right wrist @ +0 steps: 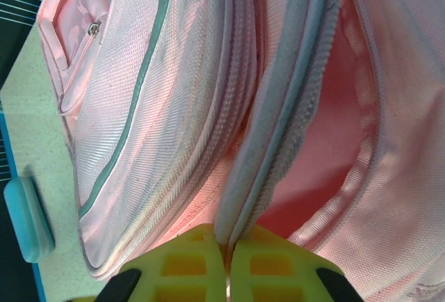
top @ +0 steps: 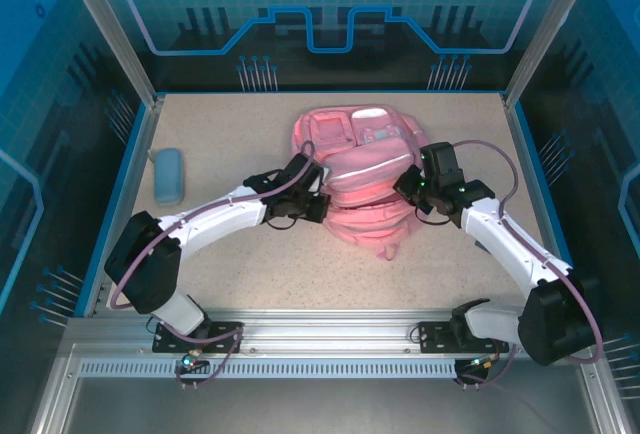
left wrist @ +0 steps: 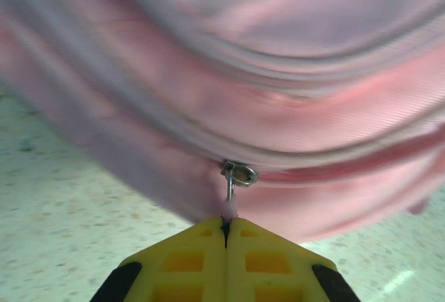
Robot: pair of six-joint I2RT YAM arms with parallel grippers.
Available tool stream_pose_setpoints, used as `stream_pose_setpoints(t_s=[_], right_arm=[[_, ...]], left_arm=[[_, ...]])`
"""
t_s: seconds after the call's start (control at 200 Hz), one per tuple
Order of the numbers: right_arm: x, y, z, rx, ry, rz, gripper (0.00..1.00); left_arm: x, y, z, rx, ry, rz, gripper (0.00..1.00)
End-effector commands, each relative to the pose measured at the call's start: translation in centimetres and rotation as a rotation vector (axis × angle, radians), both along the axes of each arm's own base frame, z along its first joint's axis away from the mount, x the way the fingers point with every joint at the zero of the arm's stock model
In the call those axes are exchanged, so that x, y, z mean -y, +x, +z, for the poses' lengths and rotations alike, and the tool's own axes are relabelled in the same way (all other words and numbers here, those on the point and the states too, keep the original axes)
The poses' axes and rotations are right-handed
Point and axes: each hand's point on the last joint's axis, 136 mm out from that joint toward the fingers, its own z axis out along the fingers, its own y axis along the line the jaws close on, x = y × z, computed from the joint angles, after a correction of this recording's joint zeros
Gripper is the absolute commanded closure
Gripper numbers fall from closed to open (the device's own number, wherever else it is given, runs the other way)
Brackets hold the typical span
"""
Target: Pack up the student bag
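Starting with the speckled beige table [top: 250,274], we see the student bag [top: 355,179] lying flat on it, in the far half and a little toward the right edge. Its long axis runs from the far edge toward the near edge, leaning slightly rightward as it comes near. The front pockets face up at the far end, and a pale stripe [top: 372,168] crosses the bag slantwise about midway. A pink strap end trails off the near end. We cannot tell which end is the top. From the right wrist we see the main compartment standing open, with pink lining showing beside the zipper teeth.

At the bag's left side, the left gripper [left wrist: 226,225] has its yellow fingers [left wrist: 184,260] pressed tight together on the end of the zipper pull [left wrist: 231,189], which hangs from a partly open zipper line.

At the bag's right side, the right gripper [right wrist: 226,243] is pinched together on the pale zippered rim of the open compartment.

A light-blue pencil case [top: 168,175] lies near the left edge, well apart from the bag, its long axis roughly along that edge.

A small pale patch [top: 380,136] on a front pocket is too small for us to read.
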Motion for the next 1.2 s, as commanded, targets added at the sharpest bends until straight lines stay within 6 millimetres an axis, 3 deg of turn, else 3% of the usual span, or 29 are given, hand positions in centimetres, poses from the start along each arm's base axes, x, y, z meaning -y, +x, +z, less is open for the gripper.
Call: stream_pose_setpoints(t_s=[0.0,0.105,0.24,0.41,0.555,0.7,0.825,0.885,0.921,1.006,1.121,1.196], right_arm=[[0.7,1.3,0.9,0.043,-0.073,0.011,0.95],[0.2,1.6,0.4,0.032,-0.071,0.035,0.95],[-0.9,2.1,0.1,0.029,-0.054,0.086,0.95],[-3.4,2.8,-0.4,0.029,0.002,0.189,0.96],[-7.1,3.2,-0.8,0.026,0.064,0.323,0.95],[-11.9,3.2,-1.2,0.015,0.097,0.466,0.95],[-14.5,3.2,-0.8,0.026,0.094,0.544,0.89],[-14.2,3.3,-0.6,0.027,0.066,0.54,0.78],[-13.7,3.4,-0.3,0.033,0.032,0.537,0.65],[-11.5,3.3,0.2,0.032,-0.091,0.508,0.46],[-6.4,2.9,0.7,0.025,-0.274,0.421,0.29],[-2.0,2.5,0.7,0.008,-0.393,0.334,0.22]], left_arm=[[-3.8,1.3,-0.6,0.018,0.08,0.077,1.0],[-4.8,2.9,-0.9,0.026,0.077,0.107,1.0],[-4.7,5.4,-1.0,0.07,0.062,0.061,1.0],[-4.7,8.4,-0.5,0.104,0.041,0.059,1.0],[-6.8,8.7,-0.6,0.106,0.067,0.137,1.0],[-9.7,7.7,0.0,0.097,0.071,0.249,1.0],[-11.1,6.6,1.4,0.109,0.081,0.295,0.78],[-11.1,6.2,2.4,0.116,0.072,0.296,0.67],[-11.0,6.0,2.9,0.119,0.063,0.289,0.61],[-10.3,5.9,4.3,0.135,0.043,0.244,0.52],[-8.7,6.0,5.8,0.175,0.048,0.145,0.44],[-7.6,6.2,6.3,0.196,0.069,0.086,0.39]])
